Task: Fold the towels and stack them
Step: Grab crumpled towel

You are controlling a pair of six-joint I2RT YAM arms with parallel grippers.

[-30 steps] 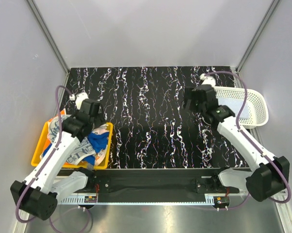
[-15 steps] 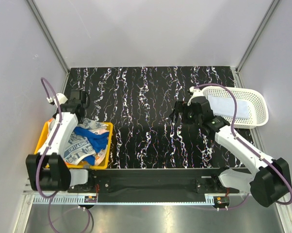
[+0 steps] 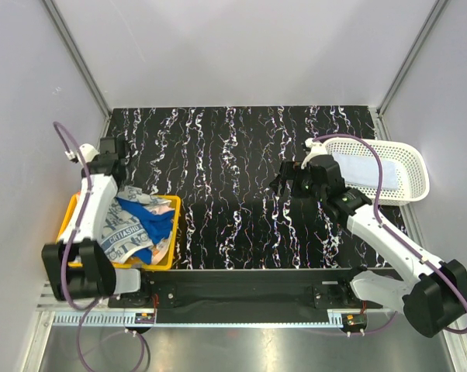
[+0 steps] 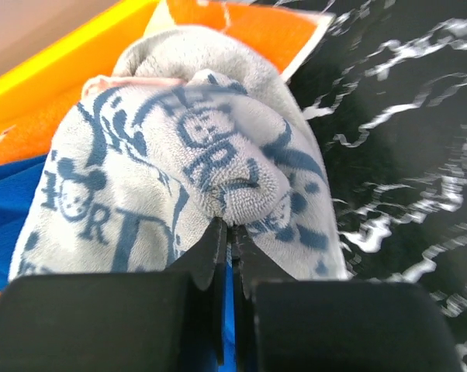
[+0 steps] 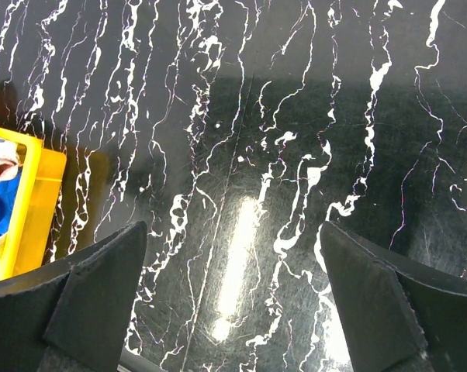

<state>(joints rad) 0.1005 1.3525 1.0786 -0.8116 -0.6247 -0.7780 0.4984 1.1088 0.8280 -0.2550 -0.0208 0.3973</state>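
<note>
Yellow plastic bin point(image 3: 162, 266), near left on the black marbled table point(image 3: 233, 155): heaped towels, a royal blue towel point(image 3: 152, 225) among them. Left gripper point(image 4: 227, 232) clamped tight on a fold of the white blue-printed terry towel point(image 4: 179, 155) (at the bin's far edge). Right gripper point(image 5: 232, 232), mid-table, spread wide, empty. Far right: white perforated plastic basket point(image 3: 408, 167) holding a pale folded cloth point(image 3: 358, 169).

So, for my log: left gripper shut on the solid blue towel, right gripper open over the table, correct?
No: the left wrist view shows the left gripper shut on the white blue-patterned towel; the right gripper is open over the table.
</note>
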